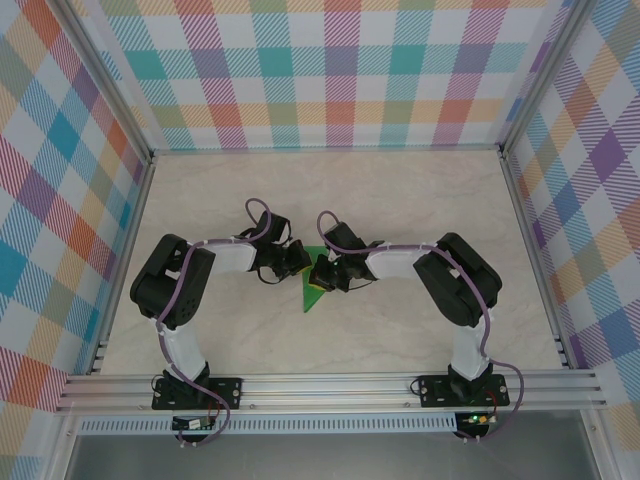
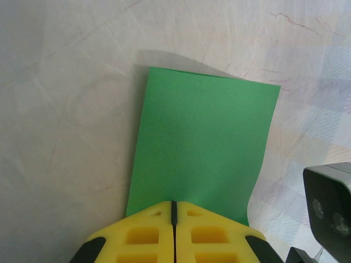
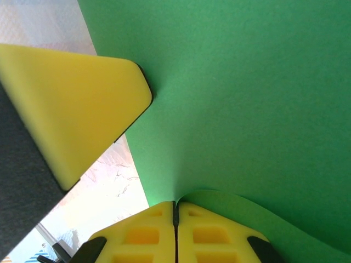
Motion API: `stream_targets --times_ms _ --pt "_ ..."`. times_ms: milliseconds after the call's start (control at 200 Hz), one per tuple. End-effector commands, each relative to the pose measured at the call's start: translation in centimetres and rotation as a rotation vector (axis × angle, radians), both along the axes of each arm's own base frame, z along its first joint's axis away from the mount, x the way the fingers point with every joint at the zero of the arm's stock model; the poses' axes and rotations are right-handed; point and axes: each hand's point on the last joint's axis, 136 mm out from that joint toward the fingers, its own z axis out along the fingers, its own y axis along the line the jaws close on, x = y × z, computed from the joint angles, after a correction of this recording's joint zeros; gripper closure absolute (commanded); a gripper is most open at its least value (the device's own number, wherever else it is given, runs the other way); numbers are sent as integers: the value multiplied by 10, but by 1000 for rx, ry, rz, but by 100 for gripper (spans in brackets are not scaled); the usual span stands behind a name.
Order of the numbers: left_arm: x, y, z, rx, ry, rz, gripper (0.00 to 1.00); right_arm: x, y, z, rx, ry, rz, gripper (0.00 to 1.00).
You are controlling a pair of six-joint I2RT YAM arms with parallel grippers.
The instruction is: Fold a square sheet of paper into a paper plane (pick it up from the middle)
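The bright-green sheet of paper (image 1: pixel 313 285) hangs between my two grippers at the table's middle, a pointed corner reaching toward the near edge. In the left wrist view the paper (image 2: pixel 205 148) spreads out flat ahead of my left gripper (image 2: pixel 174 205), whose yellow jaws are shut on its near edge. My right gripper (image 3: pixel 175 207) is shut on the paper (image 3: pixel 247 109) too; the sheet curls out of its jaws and bends over them. The other arm's yellow fingertip (image 3: pixel 82 104) presses against the sheet at the upper left. From above, the left gripper (image 1: pixel 296 262) and right gripper (image 1: pixel 322 272) almost touch.
The marble-patterned table top (image 1: pixel 400 200) is boxed in by checked walls on three sides, with an aluminium rail (image 1: pixel 330 385) along the near edge. A black camera housing (image 2: pixel 329 205) of the other arm sits at the right of the left wrist view.
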Motion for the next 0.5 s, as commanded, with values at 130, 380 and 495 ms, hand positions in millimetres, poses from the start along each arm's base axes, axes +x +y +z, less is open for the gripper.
stream_targets --times_ms 130,380,495 --pt "-7 10 -13 49 39 2 94 -11 -10 -5 -47 6 22 93" --pt "-7 10 -10 46 35 4 94 -9 -8 -11 -55 15 23 93" --pt "-2 12 2 43 14 12 93 -10 -7 -14 -63 23 23 90"
